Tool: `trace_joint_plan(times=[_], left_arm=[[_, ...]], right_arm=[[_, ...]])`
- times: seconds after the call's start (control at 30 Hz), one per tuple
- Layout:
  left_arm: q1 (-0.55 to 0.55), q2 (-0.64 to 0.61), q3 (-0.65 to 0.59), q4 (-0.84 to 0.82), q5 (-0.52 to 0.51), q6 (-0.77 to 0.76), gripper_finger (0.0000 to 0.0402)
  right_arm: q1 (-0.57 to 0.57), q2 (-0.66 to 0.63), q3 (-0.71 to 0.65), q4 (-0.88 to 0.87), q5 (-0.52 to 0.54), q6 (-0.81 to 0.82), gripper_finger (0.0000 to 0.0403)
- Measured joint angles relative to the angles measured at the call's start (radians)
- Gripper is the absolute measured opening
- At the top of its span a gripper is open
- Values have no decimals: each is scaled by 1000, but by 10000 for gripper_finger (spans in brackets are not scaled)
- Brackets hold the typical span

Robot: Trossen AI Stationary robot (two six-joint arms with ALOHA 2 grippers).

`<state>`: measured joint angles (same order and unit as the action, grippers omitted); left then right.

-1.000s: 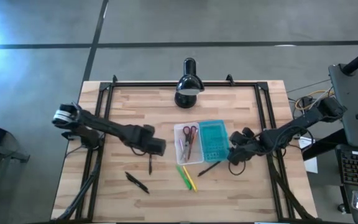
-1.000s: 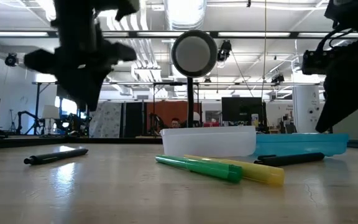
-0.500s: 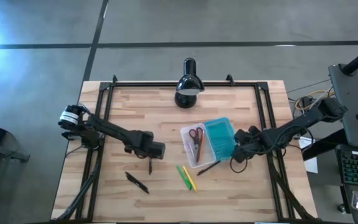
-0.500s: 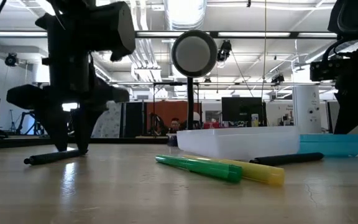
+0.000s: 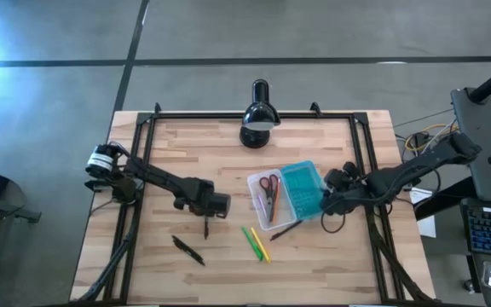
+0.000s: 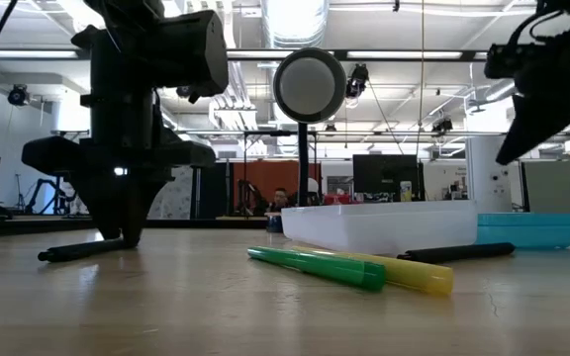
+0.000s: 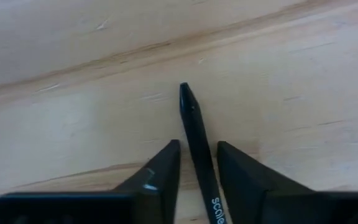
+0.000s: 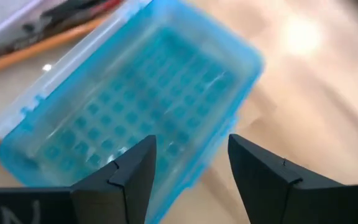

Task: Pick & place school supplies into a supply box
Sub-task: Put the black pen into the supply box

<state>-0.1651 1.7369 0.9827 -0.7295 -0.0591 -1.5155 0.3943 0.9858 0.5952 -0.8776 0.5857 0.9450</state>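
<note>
The supply box lies turned aslant at mid-table, its clear tray (image 5: pixel 265 200) holding red-handled scissors (image 5: pixel 268 182) and an orange pen (image 5: pixel 272 205), with its teal lid (image 5: pixel 303 189) open flat. My left gripper (image 5: pixel 208 215) points down, open. Its fingertips (image 7: pixel 169 152) stand on either side of a black pen (image 7: pixel 194 134) lying flat on the table, with a small gap each side. My right gripper (image 8: pixel 188 168) hangs open above the teal lid (image 8: pixel 135 93), raised off the table (image 6: pixel 532 99). On the wood lie a green marker (image 5: pixel 251 241), a yellow marker (image 5: pixel 262 246) and two more black pens (image 5: pixel 187 250) (image 5: pixel 286 229).
A black desk lamp (image 5: pixel 258 119) stands at the far edge behind the box. A black metal frame (image 5: pixel 143 136) runs along the table's left, right and far sides. Bare wood (image 5: pixel 331 264) shows in the near right corner.
The box has been pushed and turned aslant, sliding a little to the right, then stayed put. My right gripper has drawn back toward the right edge and risen clear of the lid. My left gripper has come down to the table, its fingers straddling the black pen.
</note>
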Motion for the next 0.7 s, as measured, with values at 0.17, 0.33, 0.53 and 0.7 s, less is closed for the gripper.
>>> trace_joint_plan(times=[0.17,0.33,0.53,0.7], left_arm=[[17,9,-11,18,4,16,14],[44,-7,-6,62,29,18,9],[89,-117,28,158,4,-15,8],[137,-219,26,391,-95,-112,8]], right_arm=[[0,-75,20,-92,76,4,192],[0,-149,22,-116,151,73,192],[-2,-224,22,-116,241,103,192],[-13,-248,22,-118,284,88,191]])
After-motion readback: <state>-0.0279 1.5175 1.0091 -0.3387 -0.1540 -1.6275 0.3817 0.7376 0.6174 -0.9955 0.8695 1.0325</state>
